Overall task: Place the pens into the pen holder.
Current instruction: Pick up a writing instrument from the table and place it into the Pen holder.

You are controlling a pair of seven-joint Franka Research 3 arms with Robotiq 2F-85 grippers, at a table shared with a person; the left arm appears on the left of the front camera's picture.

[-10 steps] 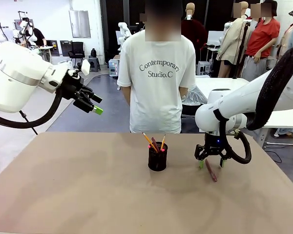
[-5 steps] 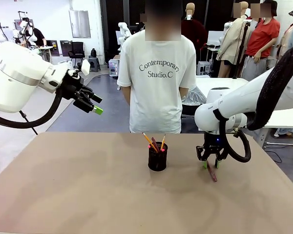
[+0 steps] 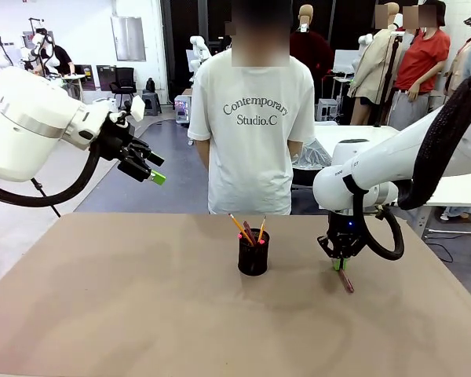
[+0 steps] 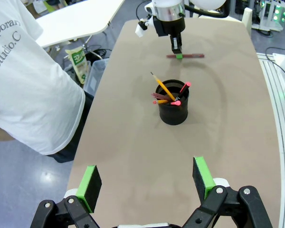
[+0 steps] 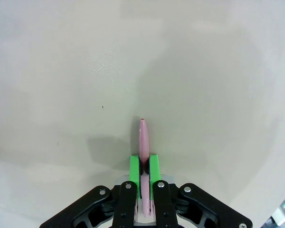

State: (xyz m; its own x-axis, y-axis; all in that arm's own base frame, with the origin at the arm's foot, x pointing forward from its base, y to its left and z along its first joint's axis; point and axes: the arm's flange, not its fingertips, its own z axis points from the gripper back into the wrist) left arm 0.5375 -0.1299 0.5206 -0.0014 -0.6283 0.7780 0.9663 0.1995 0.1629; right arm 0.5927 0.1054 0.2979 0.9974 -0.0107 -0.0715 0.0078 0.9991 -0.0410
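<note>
Right gripper (image 3: 342, 264) low at centre right of the front view, pointing down at the table (image 3: 141, 314), green pads pinched tight on a reddish-pink pen (image 3: 345, 279) lying flat on the surface, its free end slanting toward the lower right. Same grasp seen in the right wrist view at bottom centre: right gripper (image 5: 144, 171) closed with the pen (image 5: 143, 137) squeezed between the two pads, pink barrel running straight up from them, tip toward mid-frame, pale table (image 5: 61, 71) all around. Pen holder (image 3: 253, 252) at the middle of the front view, black mesh cup standing upright, left of the right gripper and clearly apart from it. Several pens in the holder (image 3: 248, 230), leaning out over the rim: a yellow-orange pencil angled to the upper left, others with red tips. Left gripper (image 3: 151, 170) at upper left of the front view, raised well above the table, well apart from the holder, holding nothing. Left gripper (image 4: 147, 180) at the bottom edge of the left wrist view, green pads spread wide with nothing between them; pen holder (image 4: 173, 107) just above centre, gripped pen (image 4: 190, 55) near the top, lying crosswise. Person in a white printed T-shirt (image 3: 251, 118) standing behind the far edge of the table, top centre.
</note>
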